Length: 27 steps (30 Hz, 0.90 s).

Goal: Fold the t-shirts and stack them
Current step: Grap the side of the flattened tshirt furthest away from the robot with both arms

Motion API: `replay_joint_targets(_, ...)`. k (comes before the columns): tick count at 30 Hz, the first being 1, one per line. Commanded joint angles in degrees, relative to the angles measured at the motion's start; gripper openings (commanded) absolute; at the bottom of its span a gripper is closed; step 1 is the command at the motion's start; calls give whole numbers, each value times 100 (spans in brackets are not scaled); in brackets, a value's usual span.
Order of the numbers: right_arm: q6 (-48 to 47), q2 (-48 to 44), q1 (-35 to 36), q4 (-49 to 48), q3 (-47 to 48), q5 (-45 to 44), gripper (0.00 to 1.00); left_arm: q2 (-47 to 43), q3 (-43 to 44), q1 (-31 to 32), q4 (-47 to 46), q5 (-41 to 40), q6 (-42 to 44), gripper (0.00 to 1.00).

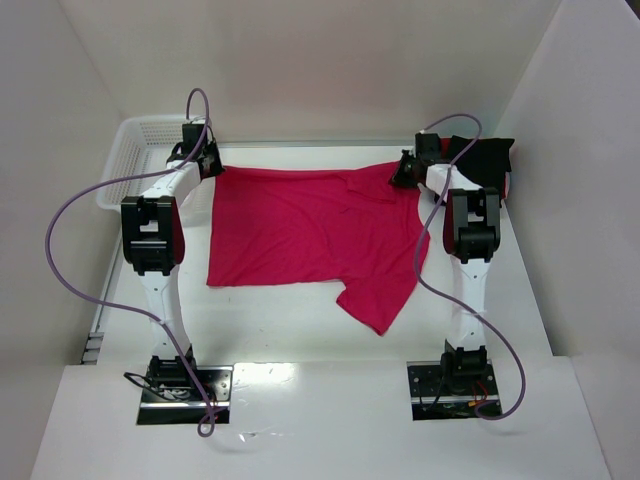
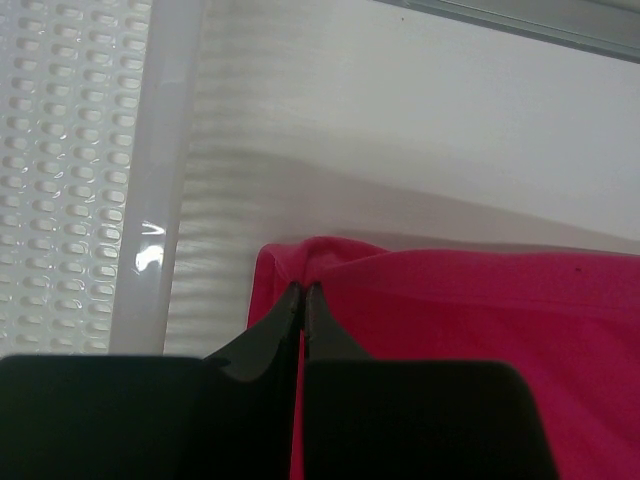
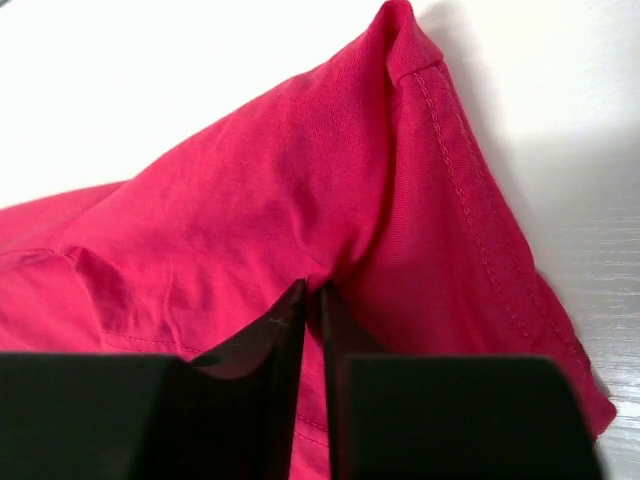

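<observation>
A red t-shirt (image 1: 310, 235) lies spread on the white table, one sleeve pointing toward the near edge. My left gripper (image 1: 210, 160) is shut on the shirt's far-left corner; the left wrist view shows its tips (image 2: 303, 290) pinching the red hem (image 2: 330, 255). My right gripper (image 1: 405, 170) is shut on the shirt's far-right part; the right wrist view shows its tips (image 3: 313, 292) pinching a raised fold of red cloth (image 3: 330, 180) beside a stitched hem.
A white perforated basket (image 1: 130, 150) stands at the far left, its wall showing in the left wrist view (image 2: 70, 170). A dark garment (image 1: 485, 158) lies at the far right behind the right arm. Walls enclose the table on three sides.
</observation>
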State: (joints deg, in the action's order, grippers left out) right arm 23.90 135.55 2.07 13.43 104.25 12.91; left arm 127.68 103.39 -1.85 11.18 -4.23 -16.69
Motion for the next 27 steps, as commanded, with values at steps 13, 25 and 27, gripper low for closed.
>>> replay_joint_targets(13, 9, -870, -233, 519, 719, -88, 0, -392, 217, -96, 7, 106, 96, 0)
replay_joint_targets(25, -52, -2225, -286, 415, -272, 432, 0, -1069, -653, -149, -46, 159, 96, 0)
replay_joint_targets(27, -52, -2418, -286, 415, -500, 432, 0, -1227, -803, -149, -46, 159, 96, 0)
